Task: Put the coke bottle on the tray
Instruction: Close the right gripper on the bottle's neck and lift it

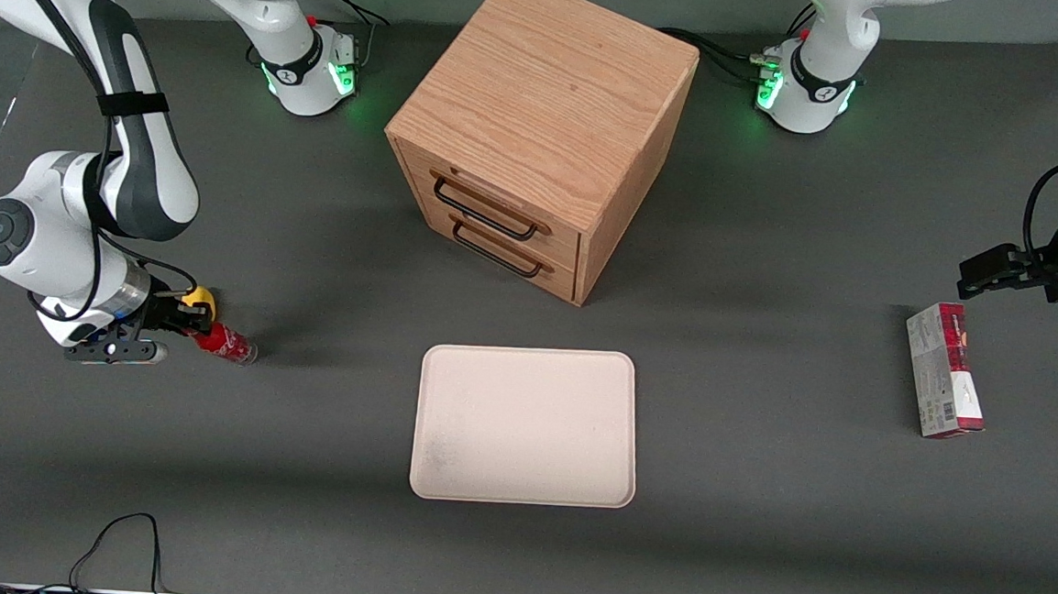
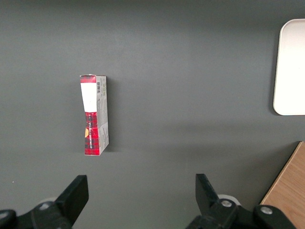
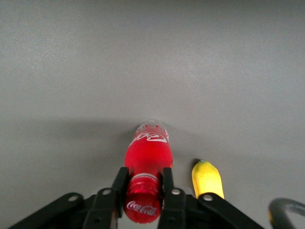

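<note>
Gripping the coke bottle [image 3: 146, 164] by its neck, the tool [image 3: 143, 193] half-hides the yellow lump [image 3: 207, 179].

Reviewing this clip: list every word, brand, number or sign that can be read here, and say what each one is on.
"Coca-Cola": white script on the cap end of the coke bottle, held at its neck in the closing gripper beside the yellow lump.
More white script near the bottle's clear base: too foreshortened to read.
Red-and-grey carton: print and barcode too small to read.
Tray, wooden cabinet: no text.
</note>
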`<state>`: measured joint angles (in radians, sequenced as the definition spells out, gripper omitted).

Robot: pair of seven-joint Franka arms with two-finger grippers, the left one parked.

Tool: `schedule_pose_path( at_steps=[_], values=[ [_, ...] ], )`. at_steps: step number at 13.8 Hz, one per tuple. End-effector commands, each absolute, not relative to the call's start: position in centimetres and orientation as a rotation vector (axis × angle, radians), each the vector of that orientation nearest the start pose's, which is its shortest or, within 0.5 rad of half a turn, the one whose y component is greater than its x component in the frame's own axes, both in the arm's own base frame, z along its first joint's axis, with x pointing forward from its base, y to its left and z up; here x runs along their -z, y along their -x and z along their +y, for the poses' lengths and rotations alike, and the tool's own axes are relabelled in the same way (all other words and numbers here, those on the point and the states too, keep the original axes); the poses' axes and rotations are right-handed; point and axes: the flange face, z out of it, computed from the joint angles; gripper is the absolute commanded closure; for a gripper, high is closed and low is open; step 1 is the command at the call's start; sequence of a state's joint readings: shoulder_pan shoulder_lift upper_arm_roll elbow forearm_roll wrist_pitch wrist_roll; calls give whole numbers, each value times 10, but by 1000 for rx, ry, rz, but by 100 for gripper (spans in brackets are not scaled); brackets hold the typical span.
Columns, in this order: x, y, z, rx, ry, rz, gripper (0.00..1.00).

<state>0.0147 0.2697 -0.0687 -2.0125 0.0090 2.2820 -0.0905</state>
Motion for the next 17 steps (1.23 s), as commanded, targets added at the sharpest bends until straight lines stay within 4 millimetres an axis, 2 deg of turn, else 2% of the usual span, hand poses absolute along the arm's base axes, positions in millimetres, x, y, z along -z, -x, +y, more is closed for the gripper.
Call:
schedule_pose_path(
  at_steps=[1,3,4,6,8,10,12,15,16,17],
  values=[
    [-322,-597,-28,11,3141,-97,89],
    [-342,-606,-28,44,3141,-122,91],
    [-365,-614,-28,21,3138,-134,91],
    [-438,-635,-28,-53,3131,-139,91],
    [-509,-641,-26,-65,3127,-145,91],
    [-563,-636,-24,-100,3123,-151,92],
    [-607,-626,-23,-110,3124,-156,92],
    [-639,-615,-21,-111,3127,-161,92],
    [-641,-616,-16,-102,3124,-177,92],
    [-637,-621,1,-97,3117,-226,92]
  ],
)
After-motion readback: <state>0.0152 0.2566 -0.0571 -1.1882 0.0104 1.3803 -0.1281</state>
